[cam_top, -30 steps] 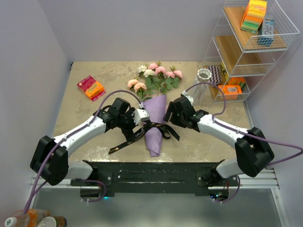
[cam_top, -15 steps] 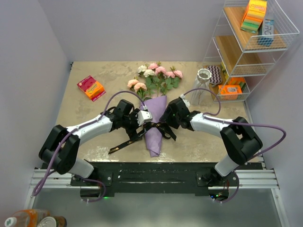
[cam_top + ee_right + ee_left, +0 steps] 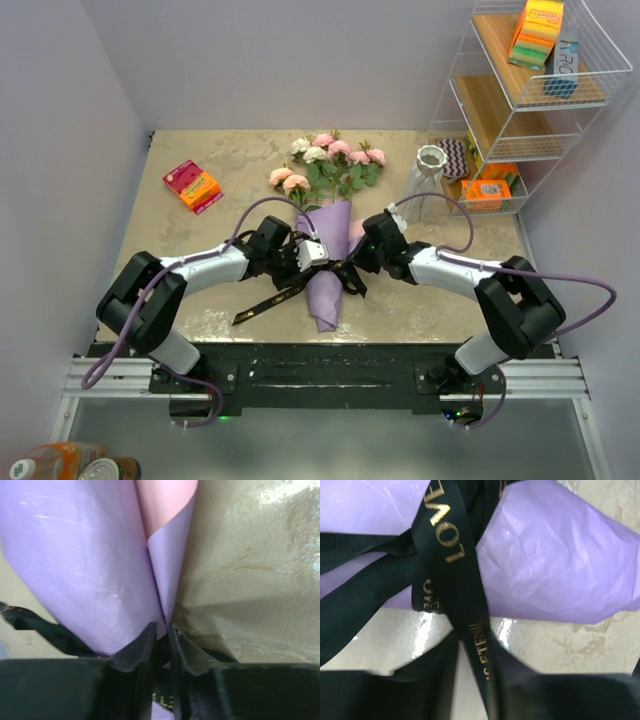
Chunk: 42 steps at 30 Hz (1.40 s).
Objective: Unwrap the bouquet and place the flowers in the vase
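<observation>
The bouquet lies mid-table in its purple paper cone, pale pink inside. The flowers point toward the back wall. A black gold-lettered ribbon is tied round the cone, and one tail trails left. My left gripper sits at the cone's left side. Its narrowed jaws hold a ribbon strand, with a sliver of table beside it. My right gripper is at the cone's right side, and its fingers pinch the paper's overlapping edge. The white ribbed vase stands upright at the back right.
A pink-and-orange box lies at the back left. A white wire shelf rack holding sponges and small boxes stands to the right of the vase. Purple walls enclose the table on three sides.
Both grippers moved inward and down onto the bouquet. Their jaws narrowed from wide, the left round a ribbon strand and the right onto the paper edge.
</observation>
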### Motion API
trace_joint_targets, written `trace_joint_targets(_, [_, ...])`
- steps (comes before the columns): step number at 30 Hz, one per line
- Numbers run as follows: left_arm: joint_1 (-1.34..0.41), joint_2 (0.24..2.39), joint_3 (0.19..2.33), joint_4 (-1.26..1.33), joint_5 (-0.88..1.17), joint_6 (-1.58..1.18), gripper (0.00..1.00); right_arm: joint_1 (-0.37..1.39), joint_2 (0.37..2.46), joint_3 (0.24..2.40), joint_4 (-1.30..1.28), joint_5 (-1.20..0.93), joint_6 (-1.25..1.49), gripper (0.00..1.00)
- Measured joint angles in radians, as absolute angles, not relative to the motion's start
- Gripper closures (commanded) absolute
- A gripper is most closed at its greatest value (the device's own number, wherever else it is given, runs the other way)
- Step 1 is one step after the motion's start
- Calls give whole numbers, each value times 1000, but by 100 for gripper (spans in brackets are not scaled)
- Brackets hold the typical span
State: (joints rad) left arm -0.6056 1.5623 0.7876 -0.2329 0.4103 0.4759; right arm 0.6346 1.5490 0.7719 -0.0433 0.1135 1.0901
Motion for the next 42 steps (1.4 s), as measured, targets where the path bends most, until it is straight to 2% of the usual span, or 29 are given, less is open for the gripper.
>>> trace_joint_targets(3, [-612,1563,787,-222,401,481,100,635,1508,762,-38,114,1092,93])
trace_joint_targets(6, [-614,1563,787,-217,389,482,100,635,1463,756,-35,118,1088,99])
trace_joint_targets(8, [-614,1563,787,-217,382,482,100,635,1428,749,-30,121,1081,96])
trace_joint_targets(10, [-614,1558,786,-218,375,482,100,635,1396,741,-28,123,1070,82])
trace_joint_targets(11, [-614,1551,783,-218,371,482,100,635,1380,734,-25,131,1057,64])
trace_joint_targets(13, [-614,1531,775,-221,366,482,100,635,1345,713,-24,147,1024,46])
trace_joint_targets(14, [-614,1518,772,-226,365,482,100,635,1329,704,-28,160,1003,34])
trace_joint_targets(16, [-614,1497,771,-239,366,482,98,635,1302,686,-33,182,969,27])
trace_joint_targets(17, [-614,1486,772,-248,367,482,91,635,1292,677,-33,192,952,25])
trace_joint_targets(21, [-614,1462,775,-304,400,483,62,635,1274,625,-36,220,901,25])
trace_joint_targets(27, [-614,1462,775,-364,448,483,44,635,1303,574,-14,229,853,29])
trace_joint_targets(30, [-614,1459,775,-374,461,483,39,635,1327,554,8,235,833,31])
trace_joint_targets(42, [-614,1496,754,-258,440,455,37,636,1423,546,138,249,736,34])
